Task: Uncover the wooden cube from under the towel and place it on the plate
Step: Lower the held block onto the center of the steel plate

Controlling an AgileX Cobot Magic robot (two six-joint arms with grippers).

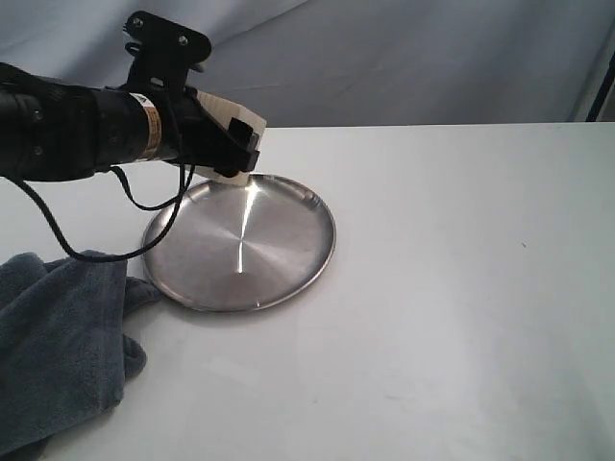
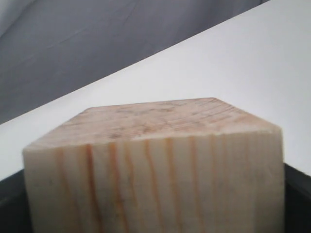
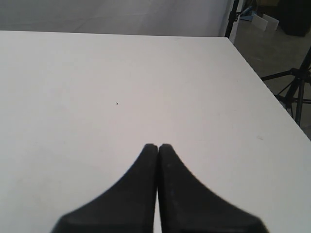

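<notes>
Left arm reaches in nearly level from the left, left pincer (image 1: 240,154) clamped on the wooden cube (image 1: 233,115), which hangs at the plate's (image 1: 322,240) far rim. Towel (image 1: 58,346) is bunched at the near-left, just beside the plate. Bare worktop (image 1: 461,288) runs right of the plate. Right pincer (image 3: 158,148) has its tips pressed together.

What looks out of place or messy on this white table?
Only the dark grey-blue fluffy towel, bunched in a heap at the exterior view's lower left. The round shiny steel plate sits flat and bare; nothing looks spilled or broken.
</notes>
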